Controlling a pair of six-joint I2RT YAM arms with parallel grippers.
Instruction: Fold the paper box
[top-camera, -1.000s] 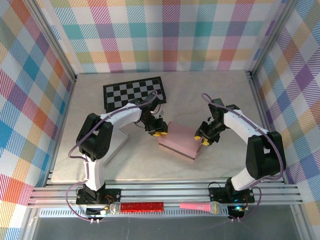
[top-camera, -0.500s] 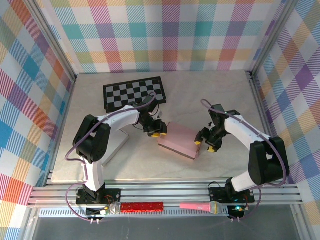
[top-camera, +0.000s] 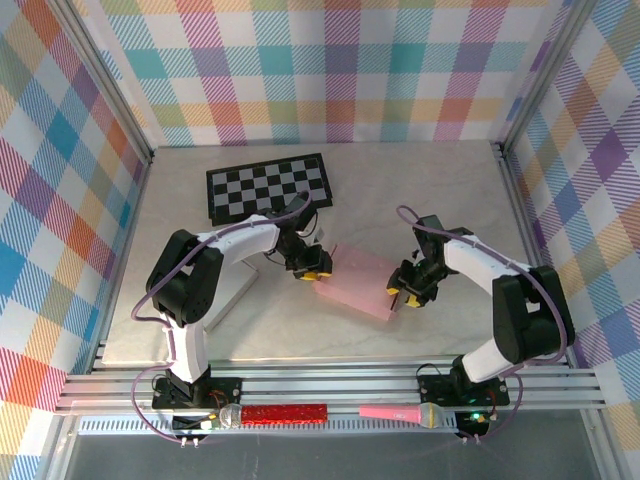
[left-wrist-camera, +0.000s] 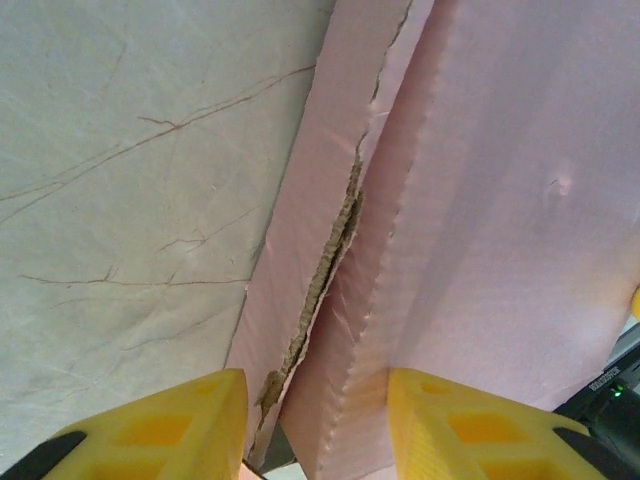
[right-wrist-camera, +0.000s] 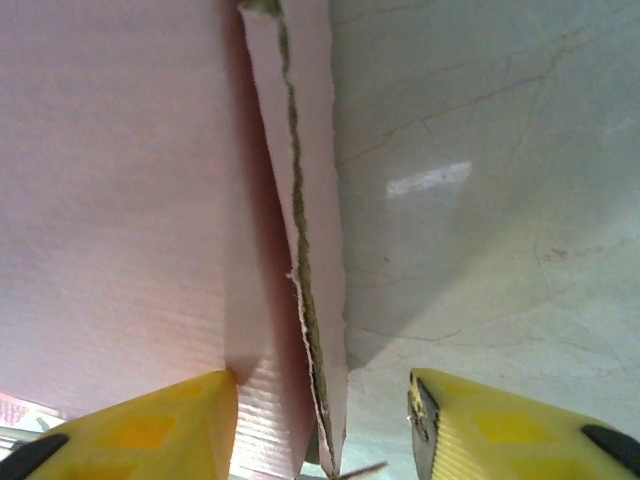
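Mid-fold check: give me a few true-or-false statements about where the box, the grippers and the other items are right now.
1. The pink box lies between the left gripper and the right gripper. True.
2. The checkerboard mat lies under the box. False: it lies apart, farther back and left.
3. Both grippers straddle a box edge with jaws apart. True.
4. The pink microphone lies beside the box. False: it rests on the rail at the near edge.
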